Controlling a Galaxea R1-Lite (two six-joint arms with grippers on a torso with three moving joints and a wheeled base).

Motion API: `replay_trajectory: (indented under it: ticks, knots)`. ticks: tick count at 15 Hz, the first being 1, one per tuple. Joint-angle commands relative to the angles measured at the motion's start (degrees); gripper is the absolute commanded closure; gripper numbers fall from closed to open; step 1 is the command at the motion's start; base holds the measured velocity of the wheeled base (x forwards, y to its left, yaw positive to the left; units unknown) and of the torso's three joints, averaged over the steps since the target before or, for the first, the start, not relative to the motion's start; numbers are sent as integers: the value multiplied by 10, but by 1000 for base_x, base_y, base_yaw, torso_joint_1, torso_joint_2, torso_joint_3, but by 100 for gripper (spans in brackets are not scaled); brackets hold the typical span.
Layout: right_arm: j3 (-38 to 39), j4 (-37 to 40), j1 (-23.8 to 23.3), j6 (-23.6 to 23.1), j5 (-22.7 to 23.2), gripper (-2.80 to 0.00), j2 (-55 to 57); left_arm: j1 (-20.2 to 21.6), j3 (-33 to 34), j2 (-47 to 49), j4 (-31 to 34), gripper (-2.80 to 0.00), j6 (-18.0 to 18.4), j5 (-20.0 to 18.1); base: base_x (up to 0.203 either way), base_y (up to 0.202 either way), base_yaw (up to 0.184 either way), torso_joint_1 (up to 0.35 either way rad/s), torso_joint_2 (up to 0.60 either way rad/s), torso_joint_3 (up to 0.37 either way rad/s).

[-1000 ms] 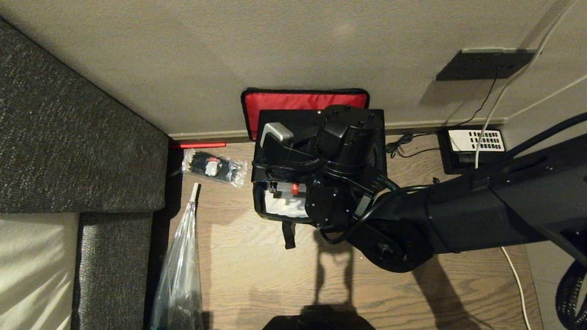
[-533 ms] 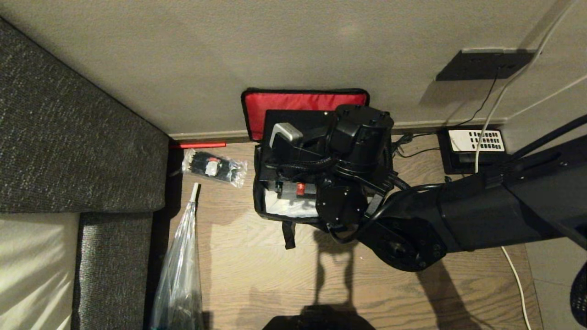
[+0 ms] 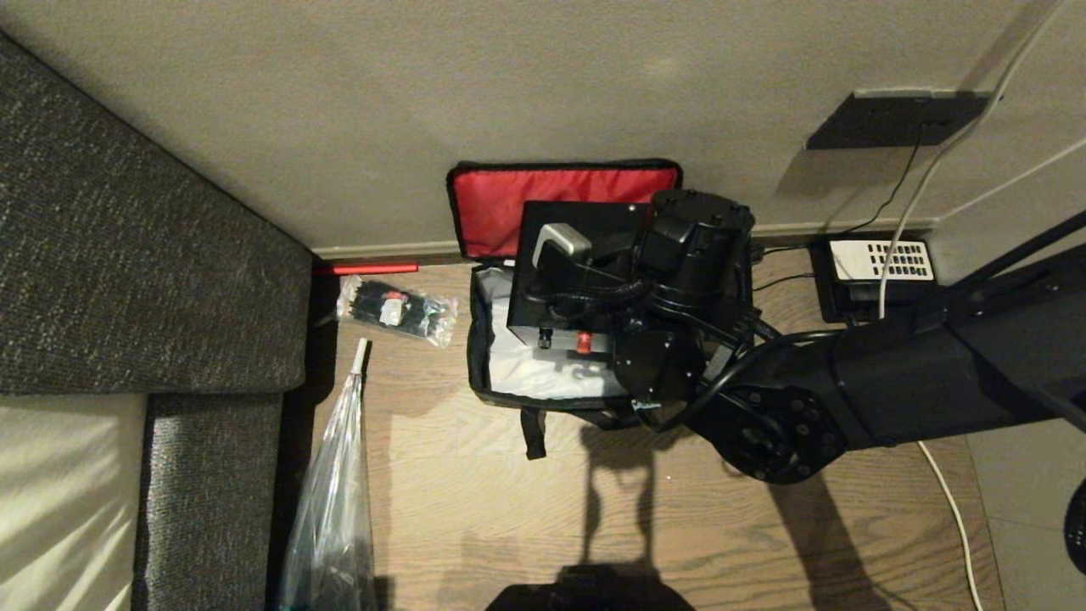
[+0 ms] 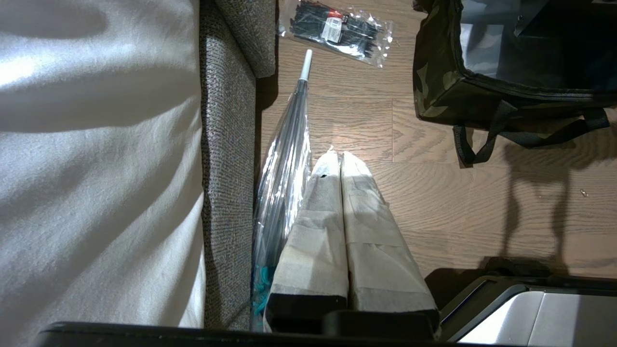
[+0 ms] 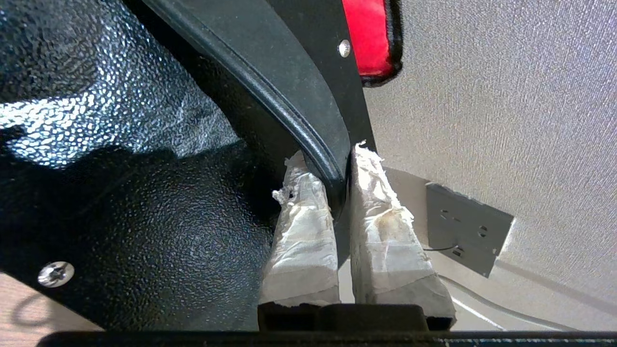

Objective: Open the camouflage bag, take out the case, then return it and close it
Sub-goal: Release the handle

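The camouflage bag (image 3: pixel 475 373) lies open on the wooden floor by the wall. Its red lid lining (image 3: pixel 526 199) leans against the wall and its silvery inside (image 3: pixel 526 373) shows. The flat black case (image 3: pixel 577 229) hangs above the bag's right half, partly covered by my right wrist (image 3: pixel 679 263). In the right wrist view my right gripper (image 5: pixel 332 161) is shut on the case's black handle (image 5: pixel 289 96), one taped finger on each side. My left gripper (image 4: pixel 339 156) is shut and empty, parked over the floor; the bag's camouflage side (image 4: pixel 434 82) lies beyond it.
A clear packet of black ties (image 3: pixel 394 310) lies left of the bag. A clear folded umbrella (image 3: pixel 335 501) rests along the grey sofa (image 3: pixel 127 255). A black and white telephone (image 3: pixel 878 263), cables and a wall socket (image 3: pixel 899 119) are at the right.
My right arm has carried the case to the right and towards the wall. More of the bag's silvery inside is uncovered. The left arm has not moved.
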Motion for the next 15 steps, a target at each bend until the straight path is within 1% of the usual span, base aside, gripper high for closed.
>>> replay_trajectory:
  ticks: [1, 10, 15]
  knots:
    - [5, -3, -8, -5, -4, 0, -3, 0, 1, 0, 0, 0, 0, 0, 0, 0, 0, 0, 0, 0]
    - [31, -2, -37, -5, -3, 0, -30, 0, 1, 0, 0, 0, 0, 0, 0, 0, 0, 0, 0, 0]
    - [66, -2, -43, -5, -4, 0, -63, 0, 1, 0, 0, 0, 0, 0, 0, 0, 0, 0, 0, 0]
